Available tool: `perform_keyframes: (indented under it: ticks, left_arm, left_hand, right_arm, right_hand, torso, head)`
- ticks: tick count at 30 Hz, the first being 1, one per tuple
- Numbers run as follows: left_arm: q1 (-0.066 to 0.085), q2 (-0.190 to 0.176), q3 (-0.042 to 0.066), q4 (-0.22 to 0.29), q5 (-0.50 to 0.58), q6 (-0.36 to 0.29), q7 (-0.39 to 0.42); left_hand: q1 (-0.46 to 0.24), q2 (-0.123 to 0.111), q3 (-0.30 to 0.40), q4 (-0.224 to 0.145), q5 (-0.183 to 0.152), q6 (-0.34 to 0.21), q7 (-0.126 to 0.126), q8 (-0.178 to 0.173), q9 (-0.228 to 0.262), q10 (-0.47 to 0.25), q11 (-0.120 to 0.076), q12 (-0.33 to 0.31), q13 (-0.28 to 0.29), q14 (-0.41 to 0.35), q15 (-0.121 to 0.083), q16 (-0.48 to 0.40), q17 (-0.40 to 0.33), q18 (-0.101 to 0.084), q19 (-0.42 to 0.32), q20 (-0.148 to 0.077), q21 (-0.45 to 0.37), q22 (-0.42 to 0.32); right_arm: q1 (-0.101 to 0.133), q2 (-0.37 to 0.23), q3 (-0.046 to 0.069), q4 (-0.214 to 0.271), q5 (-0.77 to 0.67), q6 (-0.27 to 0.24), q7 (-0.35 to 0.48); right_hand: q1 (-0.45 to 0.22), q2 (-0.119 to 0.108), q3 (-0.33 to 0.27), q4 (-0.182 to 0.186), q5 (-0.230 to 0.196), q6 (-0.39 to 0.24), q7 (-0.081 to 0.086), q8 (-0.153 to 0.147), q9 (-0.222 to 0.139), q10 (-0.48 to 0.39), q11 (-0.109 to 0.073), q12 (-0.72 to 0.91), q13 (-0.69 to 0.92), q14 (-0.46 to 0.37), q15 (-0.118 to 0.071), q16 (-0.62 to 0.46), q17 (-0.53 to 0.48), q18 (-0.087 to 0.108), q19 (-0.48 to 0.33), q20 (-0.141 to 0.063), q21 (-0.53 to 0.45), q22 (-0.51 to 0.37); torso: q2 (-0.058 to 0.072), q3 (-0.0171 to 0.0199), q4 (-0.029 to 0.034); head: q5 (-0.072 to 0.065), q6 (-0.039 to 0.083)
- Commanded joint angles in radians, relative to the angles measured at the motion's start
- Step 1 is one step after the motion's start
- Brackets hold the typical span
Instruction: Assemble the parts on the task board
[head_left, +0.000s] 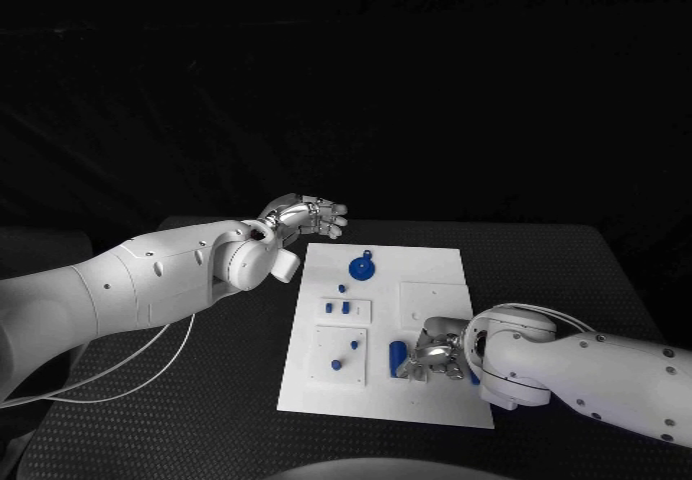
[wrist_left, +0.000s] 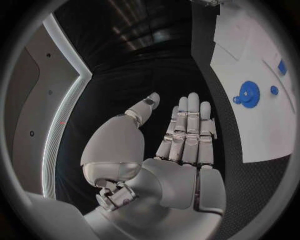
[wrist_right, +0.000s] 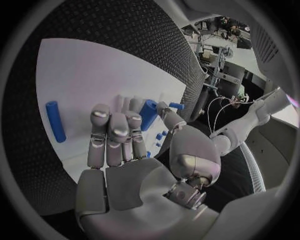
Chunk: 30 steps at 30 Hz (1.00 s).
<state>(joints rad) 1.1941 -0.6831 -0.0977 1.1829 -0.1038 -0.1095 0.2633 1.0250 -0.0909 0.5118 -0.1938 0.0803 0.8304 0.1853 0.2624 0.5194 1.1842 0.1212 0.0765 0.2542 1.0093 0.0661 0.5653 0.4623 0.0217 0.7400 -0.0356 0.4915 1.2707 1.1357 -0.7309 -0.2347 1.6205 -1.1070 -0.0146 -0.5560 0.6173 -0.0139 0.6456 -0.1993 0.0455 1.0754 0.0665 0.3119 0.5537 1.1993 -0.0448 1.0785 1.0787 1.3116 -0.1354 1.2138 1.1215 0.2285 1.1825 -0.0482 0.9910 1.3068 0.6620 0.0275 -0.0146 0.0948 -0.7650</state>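
Head view: right hand (head_left: 433, 357), fingers curled, empty, hovers beside a blue cylinder (head_left: 397, 355) on the task board (head_left: 433, 275); judging by this, grasping comes next. Left hand (head_left: 307, 216) waits, fingers straight and together.

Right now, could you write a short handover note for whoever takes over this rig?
Left hand: open, holding nothing, raised off the board's far left corner.
Right hand: low over the board near a loose blue cylinder; it grips nothing.
Gear lies at the far end; small pegs sit mid-board.
Done: cannot tell. Left: at least the loose cylinder, probably more.
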Motion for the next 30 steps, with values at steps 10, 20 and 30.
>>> perform_keyframes:
  ticks: [10,20,30]
  left_arm:
    - [0.001,0.001,0.001,0.002,0.001,0.018,0.003]
    - [0.001,0.005,0.0,-0.003,-0.001,0.018,0.002]
    - [0.001,0.003,0.0,-0.003,-0.001,0.017,0.002]
  left_hand:
    - [-0.009,-0.003,-0.001,0.005,-0.001,-0.009,-0.001,0.002,-0.001,-0.008,-0.001,0.001,-0.002,0.003,0.005,-0.008,0.003,0.009,0.003,0.007,-0.005,0.002]
    - [-0.008,-0.003,-0.001,0.005,-0.001,-0.009,-0.001,0.002,-0.001,-0.008,-0.001,0.001,-0.002,0.003,0.005,-0.009,0.004,0.009,0.003,0.007,-0.006,0.003]
    - [-0.008,-0.003,-0.001,0.005,-0.001,-0.009,-0.001,0.002,-0.001,-0.008,-0.001,0.001,-0.002,0.003,0.005,-0.009,0.005,0.009,0.003,0.007,-0.006,0.003]
  right_arm:
    - [-0.008,0.012,0.0,-0.017,-0.036,0.015,-0.017]
    - [-0.019,0.02,0.0,-0.028,-0.085,0.01,-0.023]
    - [-0.019,0.001,0.001,-0.014,-0.016,0.031,0.005]
  right_hand:
    - [0.046,-0.089,0.087,-0.086,0.006,0.011,0.003,-0.005,-0.001,0.018,0.004,-0.009,0.011,0.007,-0.006,-0.002,-0.005,0.033,0.008,0.002,0.012,0.004]
    - [0.09,-0.117,0.057,-0.086,0.006,0.014,0.003,-0.007,-0.002,0.021,0.003,-0.013,0.015,0.009,-0.005,-0.003,-0.008,0.033,0.01,0.003,0.01,0.002]
    - [0.071,-0.245,0.015,-0.047,0.004,0.009,0.004,-0.01,-0.003,0.018,0.004,-0.019,0.02,0.008,-0.006,-0.005,-0.01,0.033,0.012,0.005,0.005,-0.005]
  torso:
    - [0.0,0.0006,-0.0007]
    - [0.0,0.0002,-0.0005]
    - [0.0,0.0007,-0.0005]
  head:
    - [0.0,-0.002]
    - [-0.001,-0.003]
    - [0.001,-0.003]
